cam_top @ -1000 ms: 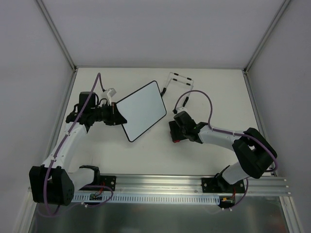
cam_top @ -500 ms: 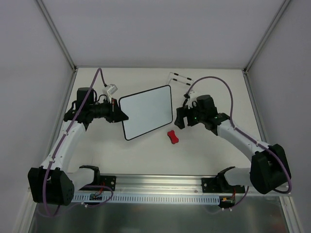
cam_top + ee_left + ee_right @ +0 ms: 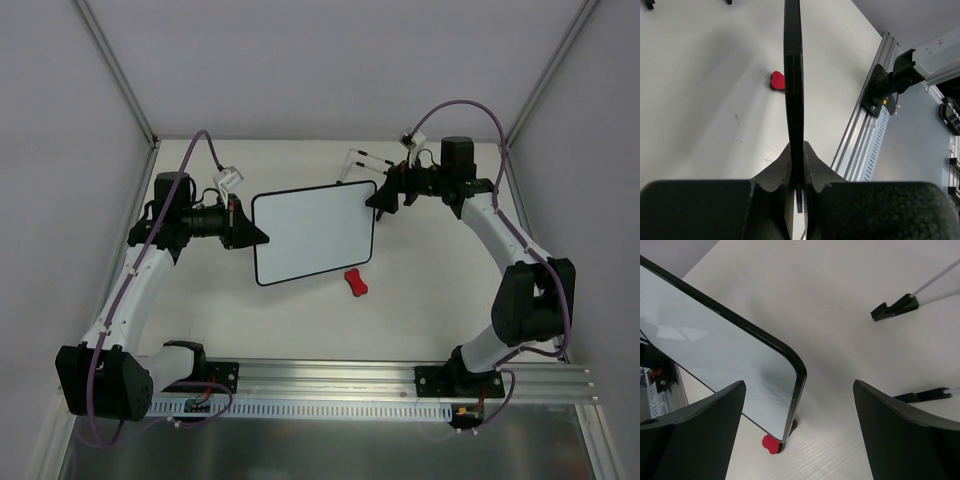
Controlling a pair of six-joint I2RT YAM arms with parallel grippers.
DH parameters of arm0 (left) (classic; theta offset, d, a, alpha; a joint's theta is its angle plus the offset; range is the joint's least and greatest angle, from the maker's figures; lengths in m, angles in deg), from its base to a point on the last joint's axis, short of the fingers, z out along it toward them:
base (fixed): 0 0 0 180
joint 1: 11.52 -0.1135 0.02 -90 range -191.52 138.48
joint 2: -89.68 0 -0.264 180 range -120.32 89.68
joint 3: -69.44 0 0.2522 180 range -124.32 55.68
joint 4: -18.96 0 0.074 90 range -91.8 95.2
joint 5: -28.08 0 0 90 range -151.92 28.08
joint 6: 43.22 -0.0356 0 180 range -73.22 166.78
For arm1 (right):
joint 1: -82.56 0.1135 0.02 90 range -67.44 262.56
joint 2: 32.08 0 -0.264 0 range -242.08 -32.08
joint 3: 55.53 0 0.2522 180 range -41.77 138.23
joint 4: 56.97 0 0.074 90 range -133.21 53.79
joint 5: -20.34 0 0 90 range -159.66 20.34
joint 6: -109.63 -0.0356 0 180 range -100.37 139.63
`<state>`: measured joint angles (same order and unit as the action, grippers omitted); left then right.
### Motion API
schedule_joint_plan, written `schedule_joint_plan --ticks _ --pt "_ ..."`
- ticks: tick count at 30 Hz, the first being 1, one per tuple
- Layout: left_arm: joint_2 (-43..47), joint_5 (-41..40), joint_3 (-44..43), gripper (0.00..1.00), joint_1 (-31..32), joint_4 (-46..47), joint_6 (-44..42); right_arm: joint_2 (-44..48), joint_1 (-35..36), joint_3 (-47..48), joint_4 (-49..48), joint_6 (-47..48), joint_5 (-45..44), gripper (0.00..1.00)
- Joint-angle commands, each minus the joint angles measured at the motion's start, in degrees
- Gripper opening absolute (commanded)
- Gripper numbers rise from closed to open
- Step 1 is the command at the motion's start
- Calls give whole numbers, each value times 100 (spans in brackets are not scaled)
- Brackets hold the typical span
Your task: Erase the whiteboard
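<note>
White board [image 3: 315, 233]: plain, thin, stiff, light, slick-faced; seems lifted above surface centre. Left claw [image 3: 243, 235] clamped on its left frame edge, good hold. Right claw [image 3: 384, 200] wide open, empty, beside its far-right corner.

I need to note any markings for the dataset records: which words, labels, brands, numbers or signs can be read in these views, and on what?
None can be read.
The whiteboard shows a plain white face in the top and right wrist views. The left wrist view shows only its black edge.
The red eraser is too small to show any lettering.
</note>
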<state>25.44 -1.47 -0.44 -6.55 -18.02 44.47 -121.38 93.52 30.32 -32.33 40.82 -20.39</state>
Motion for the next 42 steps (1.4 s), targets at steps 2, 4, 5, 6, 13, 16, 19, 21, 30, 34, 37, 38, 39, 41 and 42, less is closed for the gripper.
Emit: schedule_joint_plan --ticks 2,4,5,6,13,16,19,21,30,34,37,38,39,41,42 --pt "9 863 -347 0 83 380 -165 -325 -41 419 240 210 1433 92" --pt "9 916 -347 0 92 380 -147 -456 -41 525 240 201 1646 90" --pt "18 934 -356 0 92 380 -147 -474 -41 542 240 210 1829 89" --pt "9 943 -356 0 92 380 -156 -501 -50 569 240 210 1918 88" --pt "-18 987 -286 0 92 380 -191 -554 -191 595 240 166 2701 74" --pt "-70 1039 -277 0 92 380 -209 -563 -261 595 248 149 2929 65" --pt "-97 1083 -294 0 92 380 -209 -563 -287 551 240 131 3061 61" --pt "-123 1110 -312 0 92 380 -209 -563 -305 525 249 131 3114 54" --pt "-185 1163 -277 0 92 380 -253 -527 -331 446 240 201 3184 0" --pt "-237 1005 -242 17 92 380 -244 -484 -402 472 240 210 3299 0" --pt "-272 864 -224 55 92 380 -209 -413 -481 472 231 210 3369 0" --pt "-290 838 -215 62 92 380 -218 -396 -498 490 240 210 3413 0" --pt "-307 802 -215 69 92 380 -209 -352 -542 490 231 210 3422 0" --pt "-351 706 -198 81 83 380 -209 -317 -577 507 240 210 3483 0" --pt "-360 679 -198 83 83 380 -209 -290 -612 507 240 201 3501 0"
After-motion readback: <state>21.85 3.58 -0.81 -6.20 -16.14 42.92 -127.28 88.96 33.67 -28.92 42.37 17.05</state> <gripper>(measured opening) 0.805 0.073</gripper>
